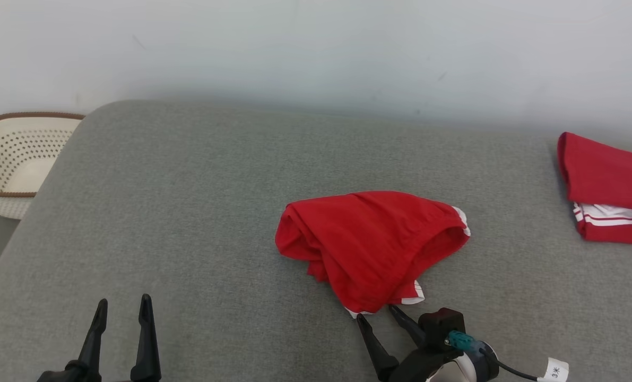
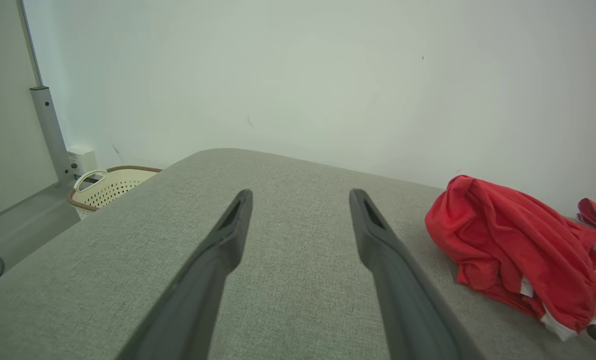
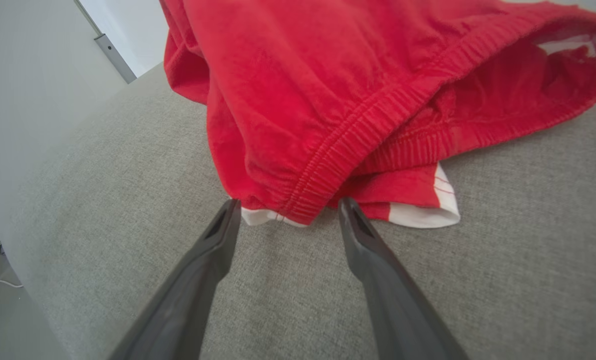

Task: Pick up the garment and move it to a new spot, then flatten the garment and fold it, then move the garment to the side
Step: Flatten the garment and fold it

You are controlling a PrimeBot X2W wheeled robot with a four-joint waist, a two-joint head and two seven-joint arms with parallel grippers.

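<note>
- The red garment [image 1: 371,246] lies crumpled right of the middle of the grey fabric worktop [image 1: 188,212], toward its front edge, and is not yet flattened.
- The right pincer [image 1: 377,312] is open at the garment's near hem, with one finger on each side of the waistband corner. It is probably there to grasp the corner.
- The left pincer [image 1: 124,300] is also open and empty, toward the front-left corner and well apart from the garment. It seems to be waiting.

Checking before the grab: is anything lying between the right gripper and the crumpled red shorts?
Nothing visible. The open right gripper points straight at the red shorts, its fingertips at their near hem over the bare grey surface.
</note>
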